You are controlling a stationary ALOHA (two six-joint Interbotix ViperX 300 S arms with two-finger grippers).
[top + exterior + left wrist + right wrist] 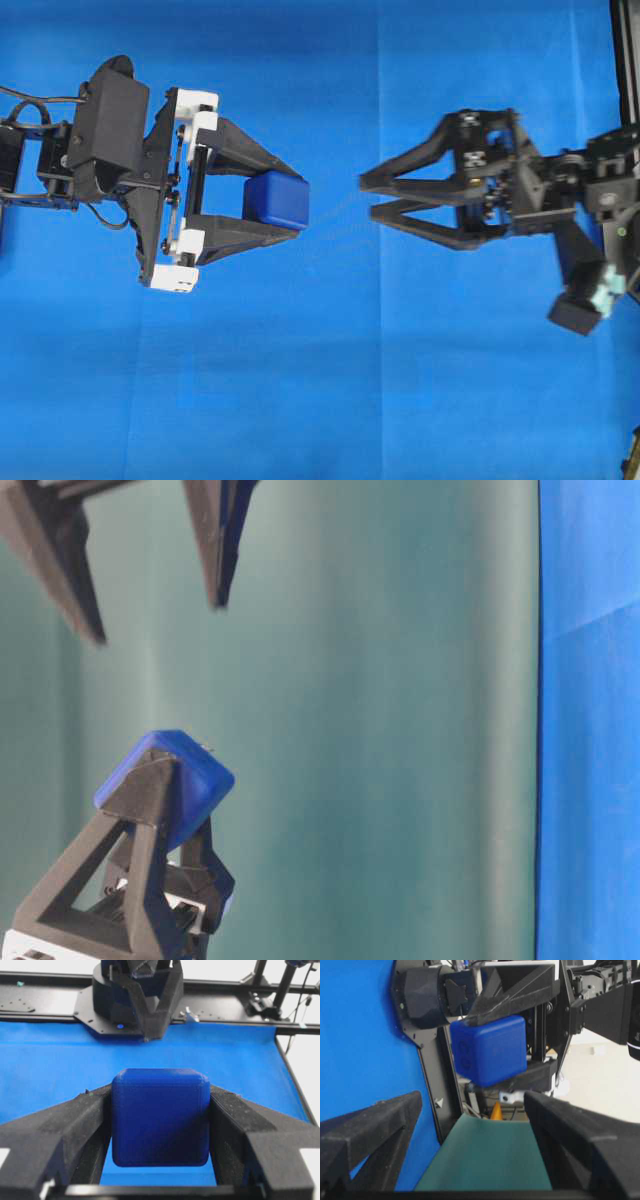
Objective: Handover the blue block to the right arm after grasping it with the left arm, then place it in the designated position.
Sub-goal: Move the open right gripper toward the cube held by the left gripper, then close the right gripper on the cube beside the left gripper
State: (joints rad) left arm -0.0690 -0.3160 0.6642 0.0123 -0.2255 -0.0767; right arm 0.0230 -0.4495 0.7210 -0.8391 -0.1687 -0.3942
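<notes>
So the left gripper [290, 205] has its fingers squeezed on the blue block [277, 199] up above the blue cloth [320, 380], while the right gripper [368, 196], fingers wide apart, faces it nearby, so the handover and placing are left.

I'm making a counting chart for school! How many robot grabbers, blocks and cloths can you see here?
Robot grippers: 2, the left gripper clamped on the block and the right gripper open, facing it across a gap
Blue blocks: 1, the blue block
Blue cloths: 1, the blue cloth
Total: 4
</notes>
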